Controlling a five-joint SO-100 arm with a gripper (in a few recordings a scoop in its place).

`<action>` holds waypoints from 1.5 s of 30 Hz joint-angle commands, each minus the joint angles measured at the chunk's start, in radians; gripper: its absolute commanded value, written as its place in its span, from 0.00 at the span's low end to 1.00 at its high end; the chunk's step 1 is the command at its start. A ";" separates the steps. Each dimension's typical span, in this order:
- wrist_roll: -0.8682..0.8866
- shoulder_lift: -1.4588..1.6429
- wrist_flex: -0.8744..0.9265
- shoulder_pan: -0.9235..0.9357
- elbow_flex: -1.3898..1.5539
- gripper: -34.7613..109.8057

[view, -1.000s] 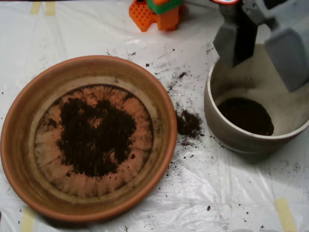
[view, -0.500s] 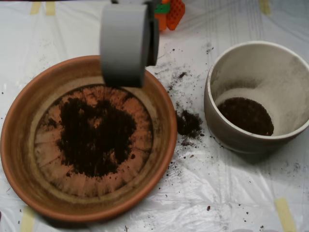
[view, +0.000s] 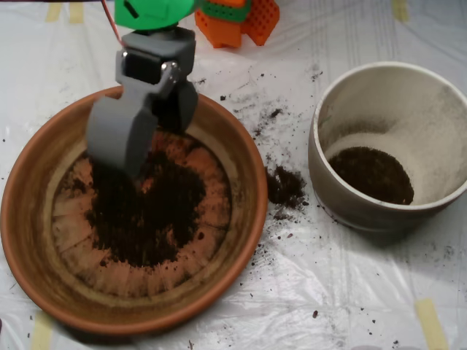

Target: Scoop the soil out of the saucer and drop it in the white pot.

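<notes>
While the scoop [view: 135, 149] hangs over the upper-left part of the saucer [view: 29, 219], I read its two grey shells as spread apart, with a dark gap between them, so I log the claw as released. One shell is the larger one toward the saucer's left; the other sits darker behind it, toward the saucer's upper rim. I cannot tell whether the shell tips touch the soil [view: 149, 208] or stop just above it.

I take the saucer as my landmark for all positions.

1. Soil: a dark, crumbly patch covers most of the saucer's ridged floor, thickest at the centre and thinning to specks toward the pale ring. The scoop covers the patch's upper-left edge.
2. White pot [view: 350, 200]: it stands to the right of the saucer, apart from it, upright. A round dark layer of soil lies on its bottom, and its inner wall is dusty.
3. Spilled clump [view: 284, 186]: a small heap of soil lies on the white plastic sheet [view: 350, 292], between the saucer's right rim and the pot, nearer the saucer. Fine specks scatter above it.
4. Arm: a green part [view: 153, 11] and a grey servo housing [view: 155, 62] sit above the scoop, over the saucer's top rim.
5. Orange blocks [view: 237, 22]: beyond the saucer's top right rim, at the frame edge.
</notes>
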 commanded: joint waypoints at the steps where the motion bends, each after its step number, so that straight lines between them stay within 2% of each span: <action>1: 0.005 -0.061 -0.077 0.077 -0.003 0.52; 12: -0.005 -0.518 -0.015 0.169 -0.288 0.53; 23: -0.060 -0.847 0.120 0.135 -0.658 0.50; 30: -0.087 -0.986 0.201 0.133 -0.851 0.38; 39: -0.133 -0.953 0.104 0.161 -0.828 0.30; 45: -0.196 -0.739 -0.149 0.141 -0.555 0.24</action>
